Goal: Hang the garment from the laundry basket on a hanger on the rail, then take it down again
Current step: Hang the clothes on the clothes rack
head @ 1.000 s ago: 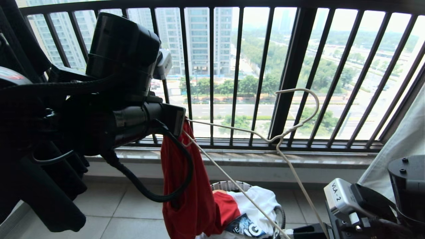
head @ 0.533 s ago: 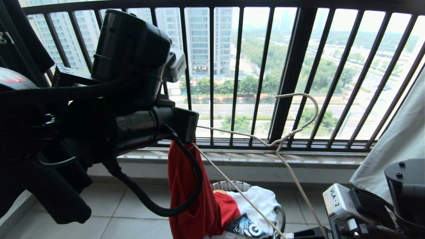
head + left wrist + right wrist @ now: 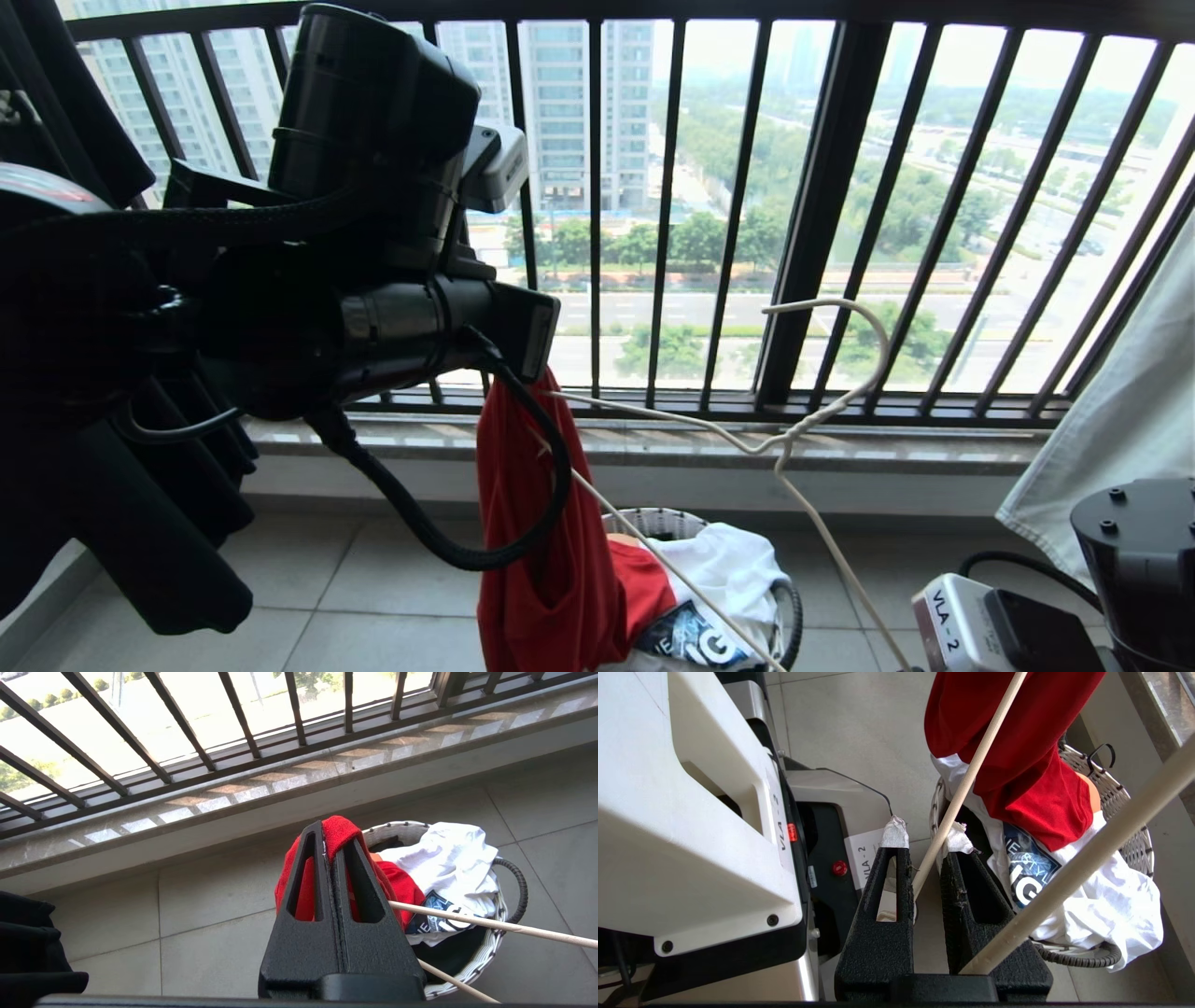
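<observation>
The red garment (image 3: 541, 541) hangs from my left gripper (image 3: 329, 833), which is shut on a fold of it above the laundry basket (image 3: 653, 519). The garment's lower part trails into the basket (image 3: 402, 828). One arm of the thin whitish hanger (image 3: 789, 437) reaches into the red cloth just under the left gripper (image 3: 532, 336). The hanger's hook points up in front of the railing. My right gripper (image 3: 925, 836) is shut on the hanger's wire (image 3: 966, 784), low at the right, below the head view's edge. The rail is out of view.
A dark railing (image 3: 822, 205) with vertical bars and a stone sill close off the far side. A white printed garment (image 3: 1101, 900) fills the basket. Black clothing (image 3: 140, 523) hangs at the left, a pale cloth (image 3: 1130, 411) at the right. My base (image 3: 691, 812) stands beside the basket.
My left gripper has shifted a little right with the red cloth. The hanger has tipped lower, its hook sinking, as my right wrist dropped.
</observation>
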Motion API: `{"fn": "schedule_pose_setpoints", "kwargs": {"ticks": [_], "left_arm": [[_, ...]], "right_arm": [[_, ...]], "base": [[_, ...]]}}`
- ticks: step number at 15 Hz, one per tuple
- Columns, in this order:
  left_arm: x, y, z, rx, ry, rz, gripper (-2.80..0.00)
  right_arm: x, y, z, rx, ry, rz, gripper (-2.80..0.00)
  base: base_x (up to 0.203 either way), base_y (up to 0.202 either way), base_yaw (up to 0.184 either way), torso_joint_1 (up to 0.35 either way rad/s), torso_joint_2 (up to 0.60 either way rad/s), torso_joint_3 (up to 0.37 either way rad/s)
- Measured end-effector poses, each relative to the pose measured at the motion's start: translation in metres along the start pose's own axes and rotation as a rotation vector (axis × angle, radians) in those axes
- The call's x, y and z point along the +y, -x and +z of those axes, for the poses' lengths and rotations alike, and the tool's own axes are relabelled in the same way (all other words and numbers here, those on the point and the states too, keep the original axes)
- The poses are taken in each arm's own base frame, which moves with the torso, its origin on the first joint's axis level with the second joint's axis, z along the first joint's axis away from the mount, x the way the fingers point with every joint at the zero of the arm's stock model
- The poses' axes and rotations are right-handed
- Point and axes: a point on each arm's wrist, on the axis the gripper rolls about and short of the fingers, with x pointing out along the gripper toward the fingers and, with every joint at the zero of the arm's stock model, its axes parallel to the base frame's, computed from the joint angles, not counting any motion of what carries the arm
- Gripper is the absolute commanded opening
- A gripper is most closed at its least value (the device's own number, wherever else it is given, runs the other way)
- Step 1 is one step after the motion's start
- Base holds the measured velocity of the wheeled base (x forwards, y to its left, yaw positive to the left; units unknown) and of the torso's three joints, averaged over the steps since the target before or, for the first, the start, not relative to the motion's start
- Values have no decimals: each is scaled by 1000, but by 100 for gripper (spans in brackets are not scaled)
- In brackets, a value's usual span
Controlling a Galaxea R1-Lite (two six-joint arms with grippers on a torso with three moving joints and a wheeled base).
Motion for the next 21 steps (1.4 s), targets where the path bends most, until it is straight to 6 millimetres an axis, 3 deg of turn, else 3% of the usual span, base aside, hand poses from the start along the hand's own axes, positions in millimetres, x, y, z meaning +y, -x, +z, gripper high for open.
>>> {"fn": "schedule_pose_setpoints", "kwargs": {"ticks": [5,21], "left_arm": [[-3,1,1,-5,-2,-17,-280],[-56,10,-13,35,-45,-244,-280]], "right_arm": [[0,-1,-1,5,0,7,-280],[-6,-1,3,-8,-49,-15,-280]], "base": [[0,0,0,0,0,0],[0,0,0,0,0,0]]}}
